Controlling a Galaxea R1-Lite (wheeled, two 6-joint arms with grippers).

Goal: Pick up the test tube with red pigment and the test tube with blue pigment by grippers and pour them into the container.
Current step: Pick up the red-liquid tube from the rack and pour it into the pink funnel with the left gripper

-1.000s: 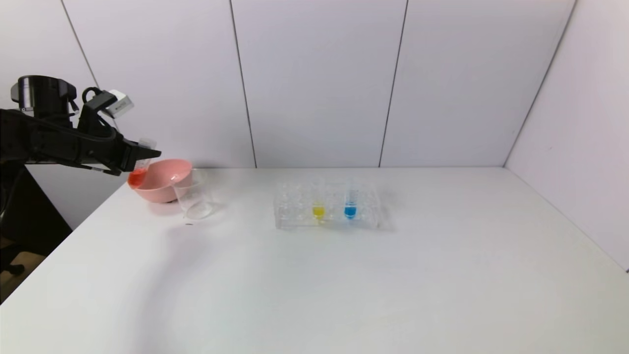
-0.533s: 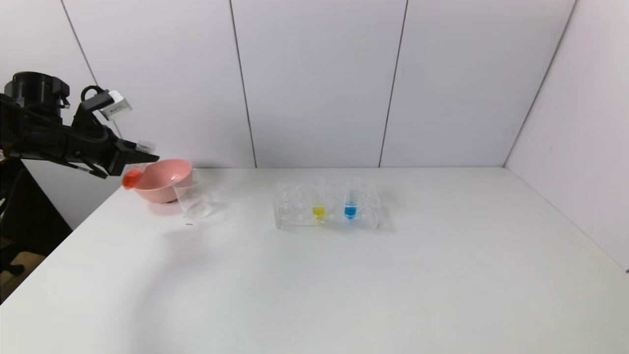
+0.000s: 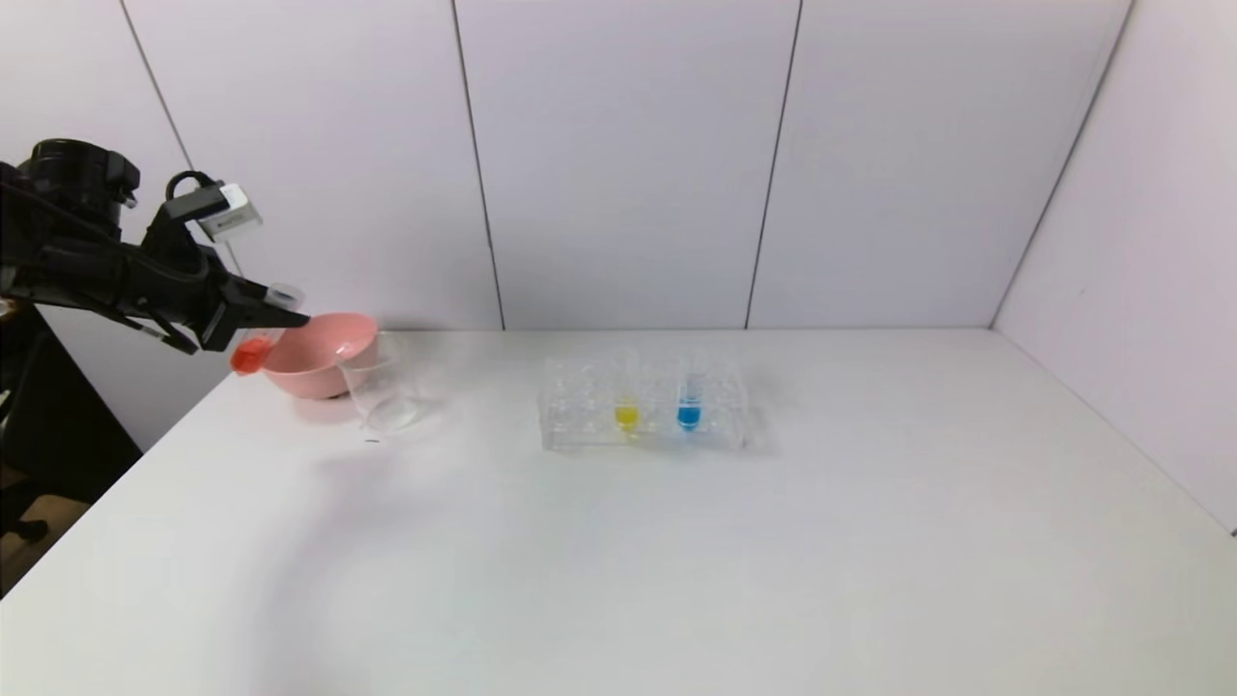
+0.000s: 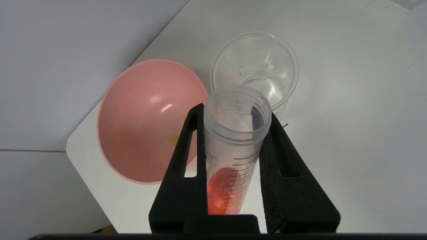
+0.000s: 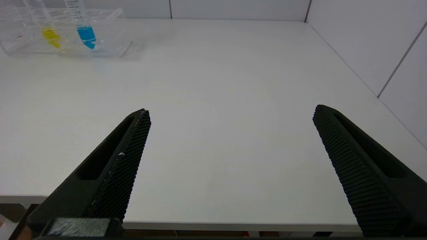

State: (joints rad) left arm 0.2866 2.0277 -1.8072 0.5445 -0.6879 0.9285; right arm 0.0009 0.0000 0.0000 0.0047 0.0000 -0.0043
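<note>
Left gripper point(image 4: 233, 133) squeezes tight on the slim clear test tube with red pigment point(image 4: 232, 156), up by the pink round bowl point(image 3: 324, 353). Tip it slowly over the clear glass container point(image 3: 380, 391), not the bowl. Right gripper point(image 5: 230, 116) waits, fingers wide.

The test tube with red pigment point(image 4: 233, 156) is a slim clear tube with printed graduation marks and an open, uncapped mouth; it sits tilted at the far left of the head view, red-orange liquid pooled at its lower end, clamped between the two fingers of the left tool point(image 3: 275, 314). The test tube with blue pigment point(image 3: 688, 401) stands upright near the centre of the head view, bright blue liquid at its bottom. The container point(image 3: 380, 387), a clear glass beaker, stands upright on the table, left of centre.
</note>
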